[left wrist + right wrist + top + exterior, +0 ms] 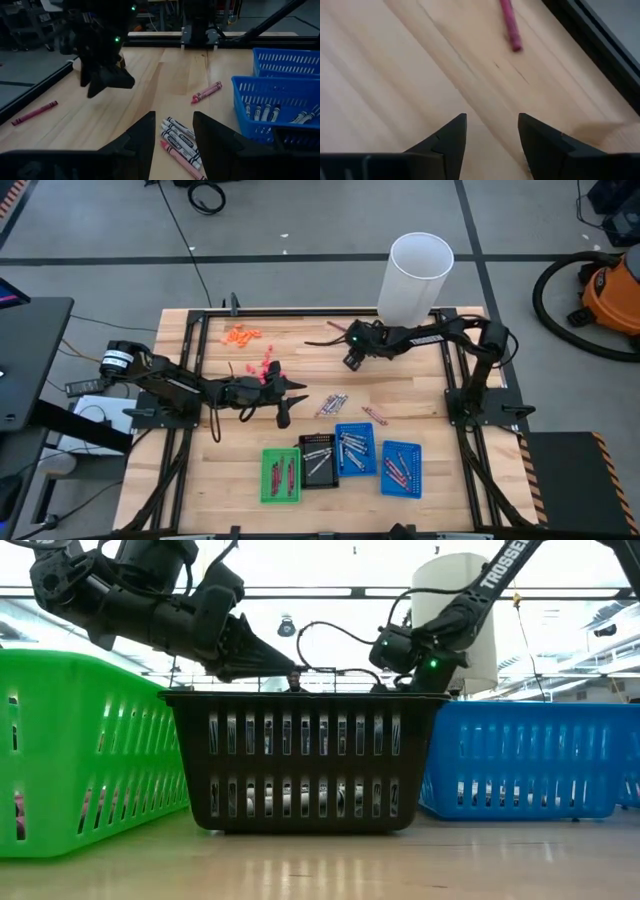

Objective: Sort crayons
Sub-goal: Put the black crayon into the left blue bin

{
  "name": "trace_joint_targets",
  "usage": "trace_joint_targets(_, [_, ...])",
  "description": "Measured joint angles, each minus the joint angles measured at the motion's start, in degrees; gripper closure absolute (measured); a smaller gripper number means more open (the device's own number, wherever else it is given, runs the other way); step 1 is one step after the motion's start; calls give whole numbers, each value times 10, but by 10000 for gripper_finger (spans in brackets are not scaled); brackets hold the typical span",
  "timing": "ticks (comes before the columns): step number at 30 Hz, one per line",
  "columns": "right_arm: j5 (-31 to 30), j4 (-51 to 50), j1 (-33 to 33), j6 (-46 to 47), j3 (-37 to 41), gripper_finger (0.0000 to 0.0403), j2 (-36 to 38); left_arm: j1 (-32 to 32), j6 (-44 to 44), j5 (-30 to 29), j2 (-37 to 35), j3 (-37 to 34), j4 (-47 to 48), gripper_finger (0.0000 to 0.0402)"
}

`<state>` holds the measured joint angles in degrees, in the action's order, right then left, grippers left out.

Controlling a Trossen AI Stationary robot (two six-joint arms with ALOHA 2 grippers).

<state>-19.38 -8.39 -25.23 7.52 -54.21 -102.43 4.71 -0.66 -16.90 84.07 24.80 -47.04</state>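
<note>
2 grippers hang above the table, fingers apart and holding nothing. The left gripper (pixel 285 416) is beside loose crayons (pixel 333 403). The right gripper (pixel 352 361) is farther back, near 1 crayon (pixel 510 24).

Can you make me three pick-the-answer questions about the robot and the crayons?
1. Where is the black tray?
A. between the green tray and a blue tray
B. beside the white tube
C. under the left arm

2. How many blue trays are there?
A. one
B. two
C. four

3. How are the right gripper fingers?
A. spread apart, empty
B. pinching a crayon
C. hidden

Answers: 1 A, the high view shows it between them. 2 B, two sit side by side. 3 A, only bare wood shows between them.
</note>
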Motion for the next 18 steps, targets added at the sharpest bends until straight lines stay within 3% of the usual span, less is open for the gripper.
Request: trace_joint_targets(18, [28, -186, -41, -38, -40, 227, 0, -4, 3, 0, 0, 0, -4, 260])
